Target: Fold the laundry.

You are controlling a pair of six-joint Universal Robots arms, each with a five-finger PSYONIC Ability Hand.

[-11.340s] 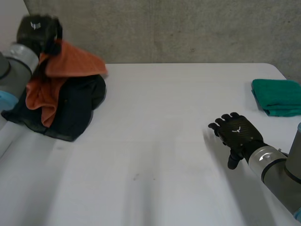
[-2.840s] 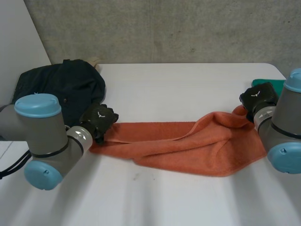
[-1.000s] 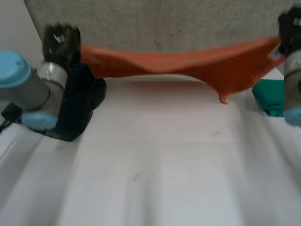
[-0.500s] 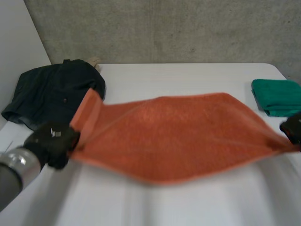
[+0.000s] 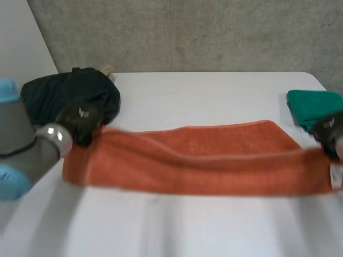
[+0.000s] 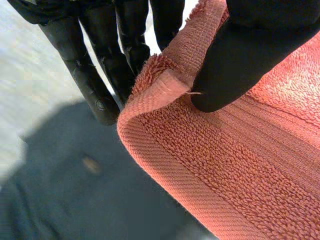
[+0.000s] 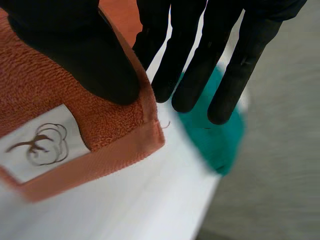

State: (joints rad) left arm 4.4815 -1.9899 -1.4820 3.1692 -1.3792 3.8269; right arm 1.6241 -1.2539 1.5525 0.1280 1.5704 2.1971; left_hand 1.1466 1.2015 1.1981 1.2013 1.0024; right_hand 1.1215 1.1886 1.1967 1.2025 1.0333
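An orange towel [image 5: 198,163] stretches in a long band across the table between my two hands. My left hand [image 5: 80,119] holds its left end beside a dark garment pile. In the left wrist view the thumb [image 6: 260,50] pinches a towel corner [image 6: 165,85] against the fingers [image 6: 125,45]. My right hand [image 5: 331,128] holds the right end near the table's right edge. In the right wrist view the thumb [image 7: 75,50] presses the towel corner [image 7: 125,135], next to its white label [image 7: 40,140], against the fingers [image 7: 210,55].
A pile of dark clothing [image 5: 69,96] lies at the back left, under my left hand [image 6: 75,200]. A folded green towel [image 5: 313,110] sits at the back right, just past my right hand's fingertips [image 7: 212,135]. The white table [image 5: 203,91] reaches to a concrete wall.
The towel was swung up high at the back, then flung forward, spread in the air. Now it has dropped to the table as a long band, with both hands drawn back.
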